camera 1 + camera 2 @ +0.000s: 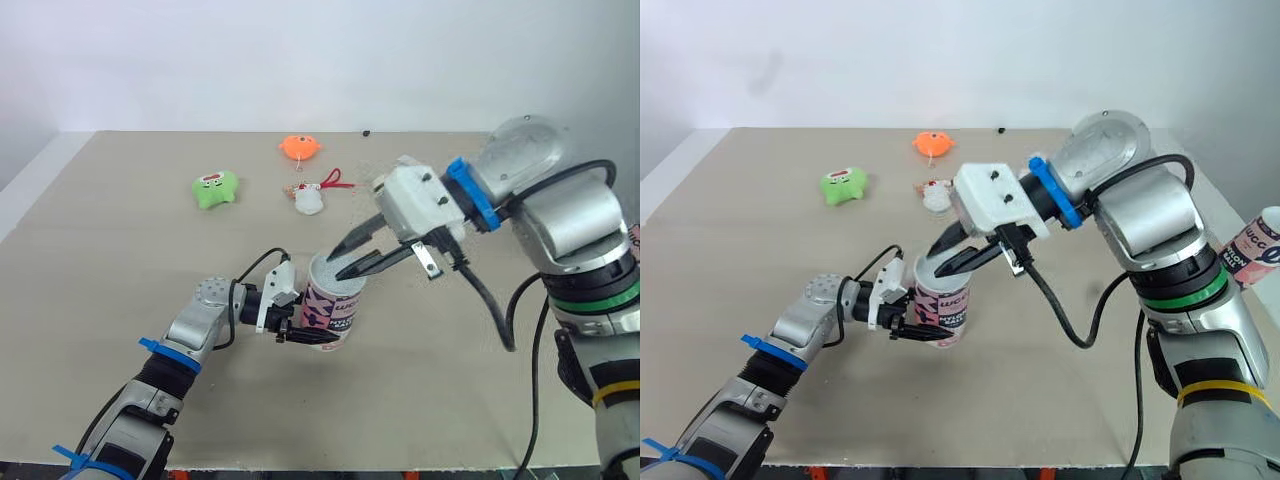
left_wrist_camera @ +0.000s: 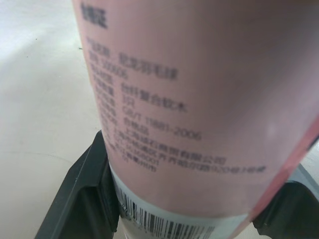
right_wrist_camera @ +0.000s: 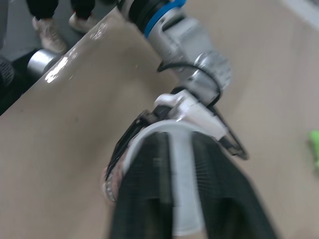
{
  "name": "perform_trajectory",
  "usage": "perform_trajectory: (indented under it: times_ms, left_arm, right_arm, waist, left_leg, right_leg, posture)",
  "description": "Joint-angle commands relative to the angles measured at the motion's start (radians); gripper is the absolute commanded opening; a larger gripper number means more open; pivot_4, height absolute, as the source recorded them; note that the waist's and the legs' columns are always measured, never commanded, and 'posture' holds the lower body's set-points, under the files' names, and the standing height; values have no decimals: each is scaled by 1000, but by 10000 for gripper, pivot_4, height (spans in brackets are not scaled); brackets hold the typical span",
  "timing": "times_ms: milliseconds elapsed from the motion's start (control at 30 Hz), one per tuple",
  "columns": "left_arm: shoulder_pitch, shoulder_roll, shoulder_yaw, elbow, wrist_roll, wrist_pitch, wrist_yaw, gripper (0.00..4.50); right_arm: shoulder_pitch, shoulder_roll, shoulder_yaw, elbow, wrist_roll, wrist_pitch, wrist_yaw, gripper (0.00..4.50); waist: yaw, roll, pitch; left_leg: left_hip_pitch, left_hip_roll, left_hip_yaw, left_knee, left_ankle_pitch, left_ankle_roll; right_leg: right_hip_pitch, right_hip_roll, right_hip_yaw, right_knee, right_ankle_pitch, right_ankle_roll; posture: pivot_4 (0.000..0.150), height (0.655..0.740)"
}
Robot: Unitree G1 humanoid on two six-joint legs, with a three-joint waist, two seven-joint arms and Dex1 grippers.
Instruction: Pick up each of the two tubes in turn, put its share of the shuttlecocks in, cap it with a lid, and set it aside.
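Observation:
A pink tube (image 1: 333, 305) stands upright on the tan table (image 1: 120, 260), near the middle front. My left gripper (image 1: 312, 336) is shut on its lower part; in the left wrist view the black fingers (image 2: 82, 199) clamp the tube's printed wall (image 2: 189, 99). A white lid (image 3: 177, 164) lies over the tube's mouth. My right gripper (image 1: 340, 265) reaches in from the right and rests on that lid, its two fingers (image 3: 144, 189) a little apart with the white showing between them. A second pink tube (image 1: 1252, 250) sits at the far right edge.
At the back of the table lie a green soft toy (image 1: 215, 189), an orange one (image 1: 299, 147) and a small white and red one (image 1: 311, 198). A person's shoes (image 3: 50, 27) stand on the floor past the table's edge.

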Motion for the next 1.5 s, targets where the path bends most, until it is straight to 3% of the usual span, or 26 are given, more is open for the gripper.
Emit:
perform_trajectory:
  times_ms: [33,300,700,833,967,1067,1200,1367,1500]
  left_arm:
    - [12,10,-18,35,32,11,8,27542]
    - [20,7,-16,41,33,-23,3,27542]
    - [34,7,-17,50,41,-89,-2,27542]
    - [38,7,-16,46,43,-91,-2,27542]
    - [45,7,-16,46,44,-107,-6,27542]
    - [56,11,-15,59,47,-153,-17,27542]
    - [62,8,-2,76,38,-199,-21,27542]
    - [33,-6,30,111,0,-213,-38,44425]
    - [26,-10,47,105,-31,-194,-63,44425]
  right_arm:
    - [-36,-41,37,-4,-16,-70,40,305]
    - [-110,-51,233,125,-147,-261,40,305]
    - [-145,-27,474,184,-202,-412,40,305]
    - [-136,12,395,240,-225,-392,40,305]
    - [-137,-11,157,202,-11,-177,36,305]
    - [-40,-115,-22,111,121,-45,12,305]
    - [131,-237,-166,-16,188,50,-31,305]
    - [375,-303,-372,-153,256,165,-171,0]
    - [570,-308,-485,-239,276,208,-258,0]
  waist:
    - [0,0,0]
    - [0,0,0]
    - [0,-2,-4]
    - [-2,-3,-7]
    - [-1,-2,-6]
    - [2,0,-4]
    - [4,0,-4]
    - [1,2,1]
    - [2,1,3]
  left_leg:
    - [0,0,0,0,0,0]
    - [1,0,1,0,0,0]
    - [5,1,1,0,0,0]
    - [10,2,1,0,0,0]
    - [14,5,0,-2,0,0]
    - [1,4,0,-1,0,0]
    - [-2,0,-3,-1,-5,0]
    - [-2,-1,-3,-1,-8,1]
    - [-2,-1,-1,0,-8,1]
  right_leg:
    - [0,0,0,0,0,0]
    - [0,0,1,0,0,0]
    - [3,0,1,0,0,-1]
    - [4,1,1,0,0,-2]
    - [5,1,1,0,1,-4]
    - [-1,0,1,1,3,-6]
    - [-1,-5,-2,0,0,-2]
    - [0,-4,-3,-1,-3,-1]
    - [0,-2,-2,-1,-4,4]
  posture:
    - [1500,7323]
    - [1500,7323]
    - [1500,7323]
    - [1500,7323]
    - [1500,7323]
    - [1500,7323]
    - [1500,7323]
    - [1500,7323]
    - [1500,7323]
